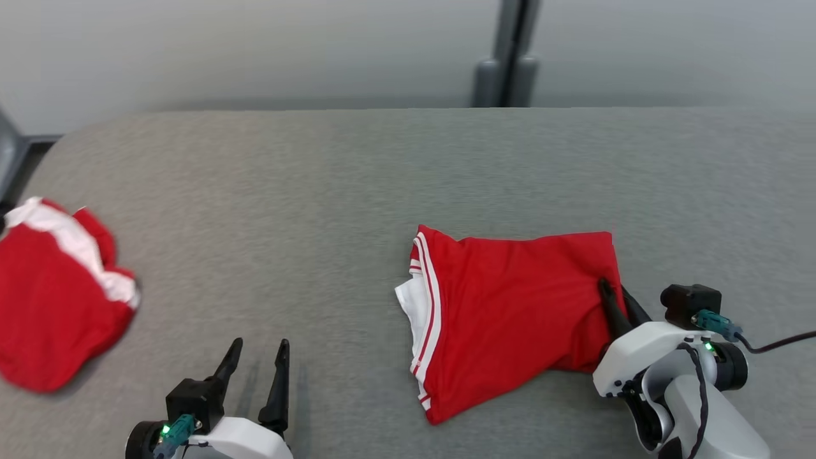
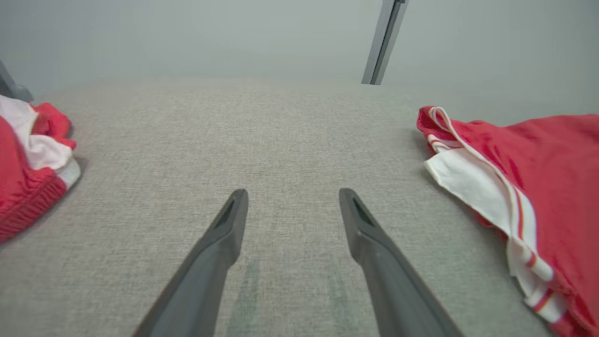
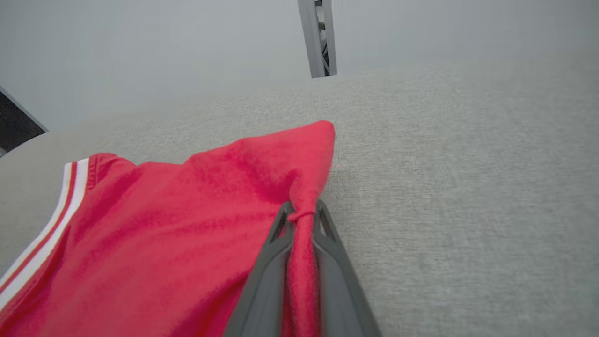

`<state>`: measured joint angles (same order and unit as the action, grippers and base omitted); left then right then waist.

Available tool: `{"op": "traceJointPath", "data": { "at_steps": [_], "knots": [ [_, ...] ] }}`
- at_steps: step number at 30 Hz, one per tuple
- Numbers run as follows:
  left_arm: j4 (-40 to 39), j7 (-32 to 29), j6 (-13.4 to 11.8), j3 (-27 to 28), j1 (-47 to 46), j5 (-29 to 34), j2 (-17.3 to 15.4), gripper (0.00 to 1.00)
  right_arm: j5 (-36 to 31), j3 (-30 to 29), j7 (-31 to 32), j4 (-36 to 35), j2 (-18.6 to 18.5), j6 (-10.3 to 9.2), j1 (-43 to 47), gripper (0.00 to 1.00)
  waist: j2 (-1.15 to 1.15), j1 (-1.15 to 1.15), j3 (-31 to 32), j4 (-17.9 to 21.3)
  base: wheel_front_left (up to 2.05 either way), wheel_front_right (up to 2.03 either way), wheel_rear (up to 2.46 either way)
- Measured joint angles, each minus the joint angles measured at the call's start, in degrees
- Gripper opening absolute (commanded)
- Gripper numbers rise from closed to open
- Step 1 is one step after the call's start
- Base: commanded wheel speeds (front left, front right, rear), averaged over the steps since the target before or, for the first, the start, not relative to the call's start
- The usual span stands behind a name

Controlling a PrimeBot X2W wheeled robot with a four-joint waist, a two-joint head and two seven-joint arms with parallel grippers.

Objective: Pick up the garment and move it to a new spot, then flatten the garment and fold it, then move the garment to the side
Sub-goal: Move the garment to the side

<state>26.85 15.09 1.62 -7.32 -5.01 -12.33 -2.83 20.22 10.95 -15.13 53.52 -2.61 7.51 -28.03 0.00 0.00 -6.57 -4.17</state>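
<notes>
A folded red garment (image 1: 510, 306) with white stripes lies on the grey table (image 1: 357, 191), right of centre. My right gripper (image 1: 613, 293) is shut on the garment's right edge. In the right wrist view its gripper (image 3: 302, 210) pinches a ridge of the red cloth (image 3: 196, 210) between both fingers. My left gripper (image 1: 258, 354) stands open over bare table at the lower left, well apart from the garment. Seen from the left wrist, that gripper (image 2: 292, 199) holds nothing, and the garment (image 2: 529, 178) lies to its right.
A second red and white garment (image 1: 57, 293) lies bunched at the table's left edge, also visible from the left wrist as a garment (image 2: 28, 159). A grey post (image 1: 510, 57) stands behind the table's far edge. Bare grey surface spans the middle and back.
</notes>
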Motion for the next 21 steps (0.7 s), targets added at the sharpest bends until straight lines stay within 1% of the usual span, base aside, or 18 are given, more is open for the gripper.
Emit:
{"op": "traceJointPath", "data": {
  "at_steps": [7, 15, 18, 21],
  "knots": [
    [-0.3, 0.0, 0.5, -1.2, -1.2, 0.3, 0.0, 1.0, -2.0, -0.8, 0.0, -3.6, -0.1, -0.01, 2.1, 0.0, 0.0, 0.0, 0.3, 10.8, 0.0, 0.0, 0.0],
    [-1.2, 0.0, 1.4, -3.1, -3.1, 0.7, 0.1, 1.0, 0.6, 0.5, 0.0, -6.7, -0.2, -0.01, 3.8, 0.0, 0.0, 0.0, -0.4, 23.5, 0.0, 0.0, 0.0],
    [-1.9, 0.0, 1.8, -4.2, -4.0, 1.0, 0.1, 1.0, 0.6, 0.7, 0.0, -7.8, -0.2, -0.01, 4.1, 0.0, 0.0, 0.0, -0.9, 27.3, 0.0, 0.0, 0.0],
    [-2.2, 0.0, 1.9, -5.2, -4.3, 1.2, 0.1, 1.0, 0.5, 1.1, 0.0, -8.7, -0.2, -0.01, 4.2, 0.0, 0.0, 0.0, -1.6, 30.3, 0.0, 0.0, 0.0]
  ]
}}
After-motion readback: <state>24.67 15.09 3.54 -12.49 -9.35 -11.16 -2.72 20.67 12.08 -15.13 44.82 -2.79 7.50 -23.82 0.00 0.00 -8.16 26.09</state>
